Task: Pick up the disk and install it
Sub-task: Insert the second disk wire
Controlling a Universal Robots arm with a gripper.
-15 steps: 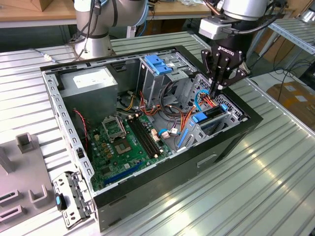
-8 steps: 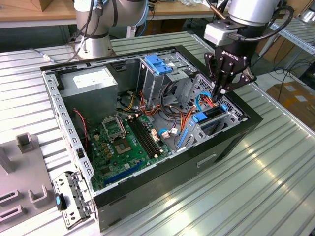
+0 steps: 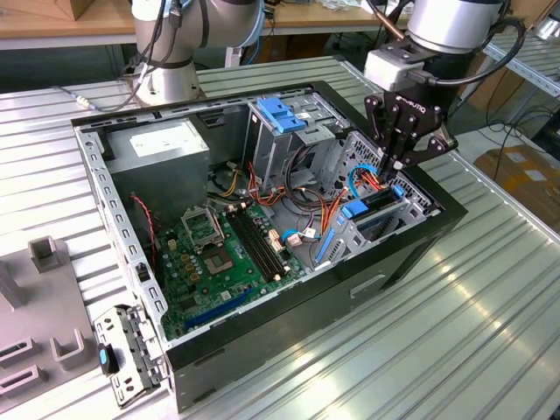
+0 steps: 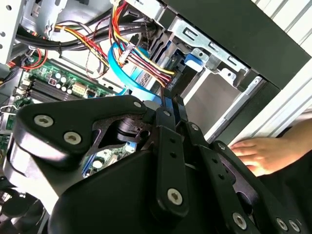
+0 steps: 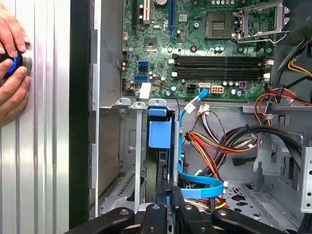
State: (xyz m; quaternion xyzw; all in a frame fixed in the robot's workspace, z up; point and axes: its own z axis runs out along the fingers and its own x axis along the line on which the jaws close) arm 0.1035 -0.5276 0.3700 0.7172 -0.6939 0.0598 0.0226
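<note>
The disk [image 3: 376, 201] stands on edge in the drive cage at the case's corner on the exterior view's right, its blue end tab [image 5: 160, 132] facing the motherboard. My gripper [image 3: 393, 175] hangs straight above it. Its black fingers [image 5: 176, 202] are drawn together on the disk's upper edge, and a strip of blue rail shows between them. In the second wrist view the gripper [image 4: 168, 101] meets the same blue rail beside the cage's metal wall.
The open computer case [image 3: 411, 254] lies on a ribbed metal table. Inside it are a motherboard [image 3: 219, 254], a grey power supply [image 3: 157, 144], loose cables [image 5: 214, 141] and a second cage with a blue latch [image 3: 284, 114]. A person's hands [image 5: 12, 63] rest on the table beside the case.
</note>
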